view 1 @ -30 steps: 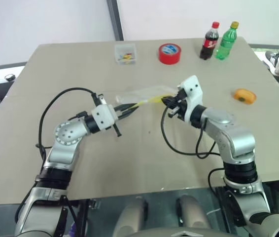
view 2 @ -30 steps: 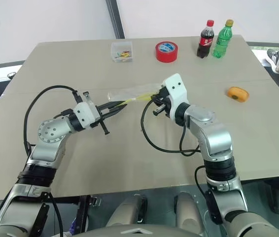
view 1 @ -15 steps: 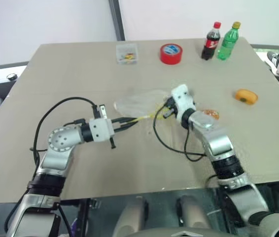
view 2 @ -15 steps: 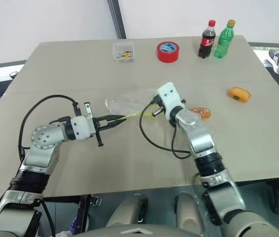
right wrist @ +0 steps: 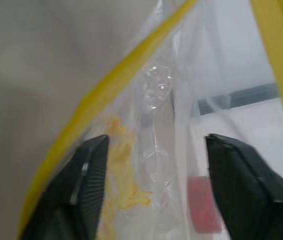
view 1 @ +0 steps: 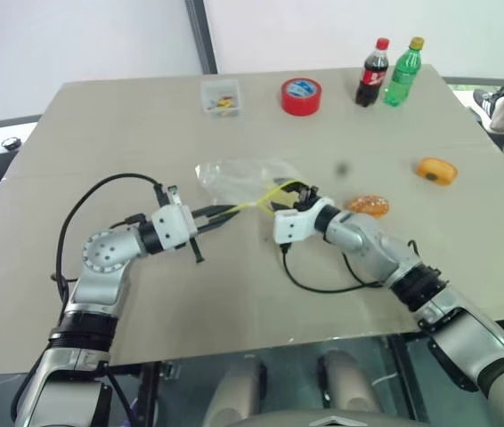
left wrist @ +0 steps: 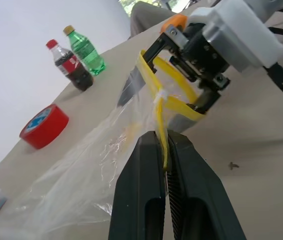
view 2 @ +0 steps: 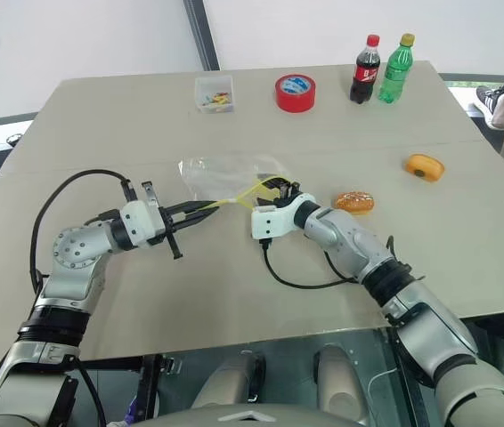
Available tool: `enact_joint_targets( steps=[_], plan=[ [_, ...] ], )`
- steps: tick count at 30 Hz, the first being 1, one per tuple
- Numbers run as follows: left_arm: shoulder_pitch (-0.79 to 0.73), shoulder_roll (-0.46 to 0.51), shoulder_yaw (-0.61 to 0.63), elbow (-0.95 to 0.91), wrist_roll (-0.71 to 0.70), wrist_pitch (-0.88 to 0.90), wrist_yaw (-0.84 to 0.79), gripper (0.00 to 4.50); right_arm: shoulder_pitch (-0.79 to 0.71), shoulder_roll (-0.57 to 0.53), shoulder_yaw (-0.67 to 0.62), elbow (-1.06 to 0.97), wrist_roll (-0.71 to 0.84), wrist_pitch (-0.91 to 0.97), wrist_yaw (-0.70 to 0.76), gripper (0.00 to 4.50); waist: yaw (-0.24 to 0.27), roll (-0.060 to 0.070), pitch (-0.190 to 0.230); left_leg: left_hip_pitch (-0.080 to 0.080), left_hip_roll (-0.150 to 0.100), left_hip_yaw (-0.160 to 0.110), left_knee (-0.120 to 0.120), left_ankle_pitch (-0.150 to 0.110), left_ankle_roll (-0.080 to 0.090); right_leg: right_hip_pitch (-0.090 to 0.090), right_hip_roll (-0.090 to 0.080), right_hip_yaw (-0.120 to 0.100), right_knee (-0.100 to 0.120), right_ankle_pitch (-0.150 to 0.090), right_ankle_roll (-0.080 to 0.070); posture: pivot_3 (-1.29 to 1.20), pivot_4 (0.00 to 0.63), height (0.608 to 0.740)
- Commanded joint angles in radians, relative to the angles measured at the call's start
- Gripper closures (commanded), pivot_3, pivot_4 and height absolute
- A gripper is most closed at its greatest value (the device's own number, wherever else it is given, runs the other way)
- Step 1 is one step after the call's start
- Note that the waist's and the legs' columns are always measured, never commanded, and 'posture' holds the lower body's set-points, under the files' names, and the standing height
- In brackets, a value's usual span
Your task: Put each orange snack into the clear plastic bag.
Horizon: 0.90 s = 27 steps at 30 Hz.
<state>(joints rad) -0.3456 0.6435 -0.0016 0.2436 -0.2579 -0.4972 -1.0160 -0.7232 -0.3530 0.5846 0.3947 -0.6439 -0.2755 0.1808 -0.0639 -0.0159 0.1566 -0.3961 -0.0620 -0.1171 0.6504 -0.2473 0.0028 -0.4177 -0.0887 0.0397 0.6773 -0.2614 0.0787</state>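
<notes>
**Bag mouth held, both snacks on my right**

My left tool (view 1: 231,210) is clenched on the yellow seal strip of the clear plastic bag (view 1: 234,177), which lies mid-bench and stretches sideways. My right tool (view 1: 298,192) sits at the bag's mouth with its fingers (right wrist: 89,175) spread wide, the strip looped around them and nothing gripped between them.

Both orange snacks are outside the bag. The speckled snack (view 1: 368,206) lies on the bench just beside my right forearm, toward the right edge. The snack with the dark spot (view 1: 436,171) lies further out, near the right edge.

I judge the right arm far the nearer to both. The mouth faces that side, so each snack would travel leftward, along the bag's long axis, while my left tool holds the strip
</notes>
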Motion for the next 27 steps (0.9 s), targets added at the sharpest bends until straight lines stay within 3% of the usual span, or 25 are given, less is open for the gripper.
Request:
enact_joint_targets(
  steps=[1, 4, 9, 15, 21, 27],
  plan=[
    [0.002, -0.003, 0.034, -0.023, 0.004, 0.017, 0.044, 4.5, 0.026, -0.025, -0.056, -0.061, 0.022, -0.014, 0.011, 0.03, 0.0, 0.0, 0.0, 0.0, 0.0, 0.0, 0.0, 0.0, 0.0, 0.0, 0.0, 0.0, 0.0, 0.0, 0.0, 0.0, 0.15, 0.74],
    [-0.009, -0.016, 0.035, -0.006, 0.024, 0.019, 0.083, 4.5, 0.073, -0.024, -0.111, -0.122, 0.097, -0.018, 0.034, 0.03, 0.002, 0.0, 0.0, 0.0, 0.0, 0.0, 0.0, 0.0, 0.0, 0.0, 0.0, 0.0, 0.0, 0.0, 0.0, 0.0, 0.15, 0.74],
    [-0.022, -0.031, 0.036, 0.037, 0.046, 0.013, 0.122, 4.5, 0.198, -0.029, -0.239, -0.305, 0.331, 0.14, 0.223, 0.03, 0.006, 0.0, 0.0, 0.0, 0.001, 0.0, 0.0, -0.001, 0.002, 0.0, 0.0, 0.0, 0.0, 0.0, 0.0, 0.0, 0.15, 0.74],
    [-0.047, -0.04, 0.038, 0.081, 0.048, 0.005, 0.128, 4.5, 0.285, -0.211, -0.405, -0.442, 0.493, 0.335, 0.444, 0.03, 0.023, 0.0, 0.0, 0.001, 0.001, 0.0, 0.002, -0.002, 0.004, 0.002, 0.0, -0.001, 0.0, 0.0, 0.0, 0.0, 0.15, 0.74],
    [-0.057, -0.042, 0.038, 0.094, 0.043, 0.01, 0.118, 4.5, 0.253, -0.391, -0.434, -0.307, 0.571, 0.3, 0.669, 0.03, 0.021, 0.0, 0.0, 0.001, 0.001, 0.0, 0.002, -0.002, 0.004, 0.003, 0.0, -0.001, 0.0, 0.0, 0.0, 0.0, 0.15, 0.74],
    [-0.053, -0.043, 0.038, 0.068, 0.037, 0.029, 0.118, 4.5, 0.116, -0.362, -0.407, -0.025, 0.591, 0.243, 0.779, 0.03, 0.018, 0.0, 0.001, 0.002, 0.002, 0.002, 0.001, -0.002, 0.004, 0.003, 0.0, 0.0, 0.0, 0.0, 0.0, 0.0, 0.15, 0.74]
  ],
)
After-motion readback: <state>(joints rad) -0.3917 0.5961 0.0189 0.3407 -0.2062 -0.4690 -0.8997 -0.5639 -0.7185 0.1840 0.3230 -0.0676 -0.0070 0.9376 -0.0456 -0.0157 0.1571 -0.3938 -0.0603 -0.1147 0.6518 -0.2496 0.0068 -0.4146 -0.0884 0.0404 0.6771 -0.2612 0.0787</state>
